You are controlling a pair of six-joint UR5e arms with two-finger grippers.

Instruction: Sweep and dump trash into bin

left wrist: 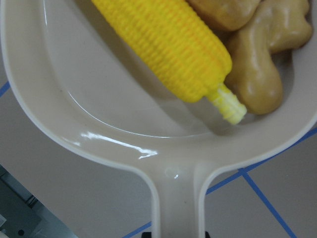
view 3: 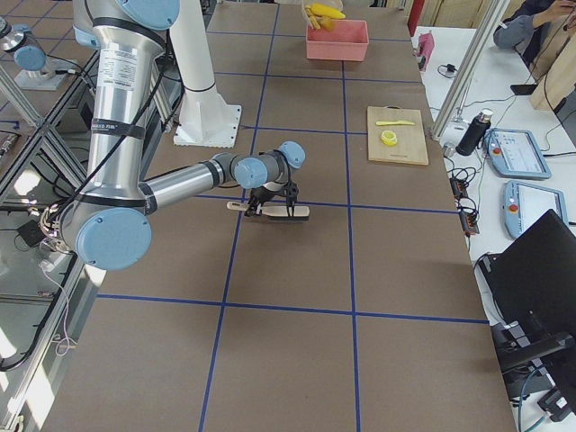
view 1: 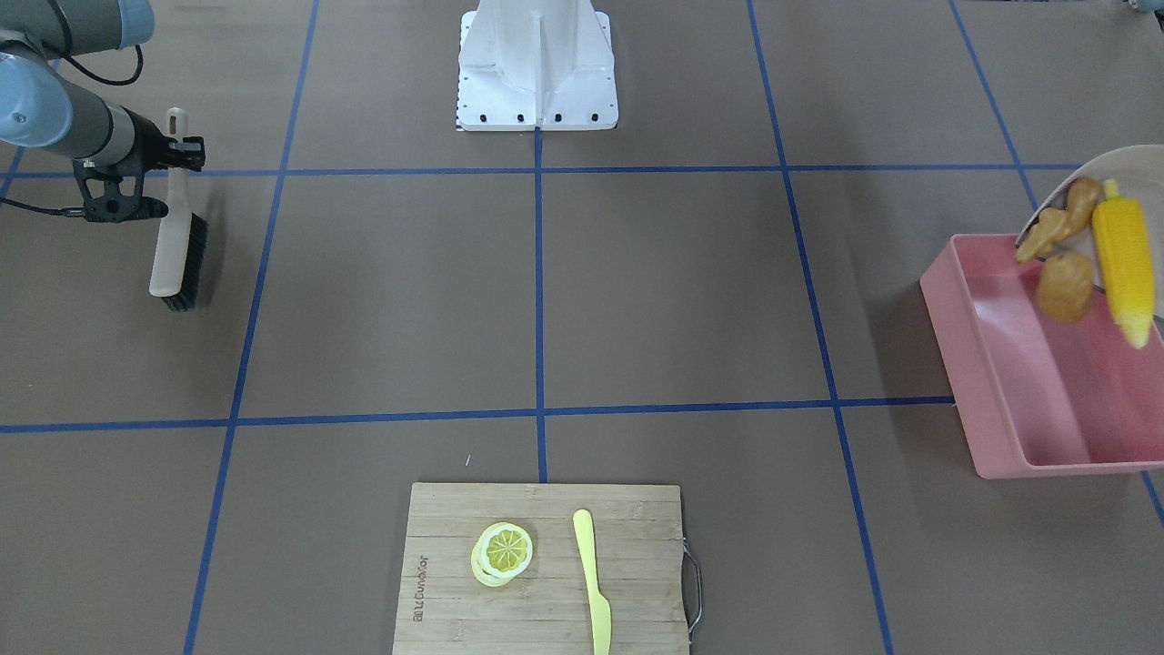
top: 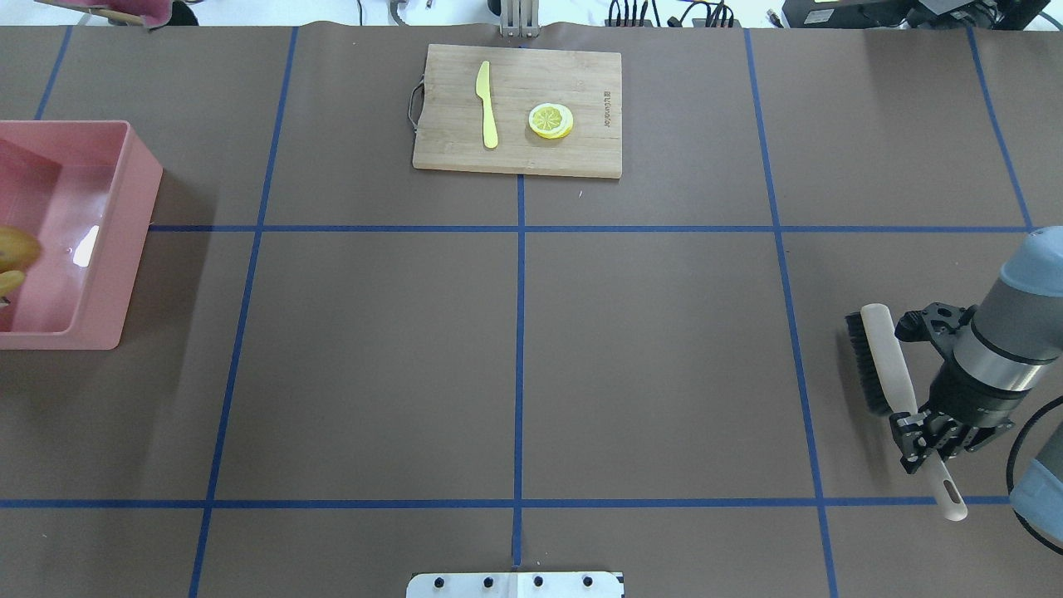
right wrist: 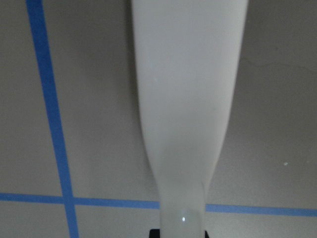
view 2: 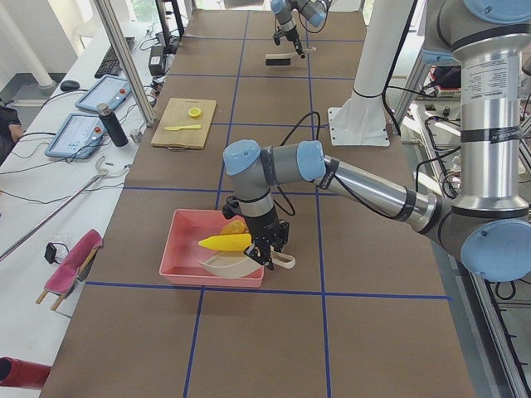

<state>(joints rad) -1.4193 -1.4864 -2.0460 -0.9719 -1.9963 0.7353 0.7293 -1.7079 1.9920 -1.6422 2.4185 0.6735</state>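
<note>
Brown taped table (top: 648,349). Left gripper (view 2: 270,251) clenched on dustpan (left wrist: 99,124), tilted above pink bin (view 1: 950,318), carrying corn (view 1: 1123,259), ginger (view 1: 1059,223) and potato (view 1: 1066,287). Right gripper (top: 926,444) grasping brush (top: 884,365).

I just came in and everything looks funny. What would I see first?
The bright yellow corn cob jumps out: it hangs partway out of a tilted beige dustpan over the pink bin, beside a ginger root and a potato-like lump. Far across the table, the right claw holds a brush, and a lemon slice sits on a cutting board.
</note>
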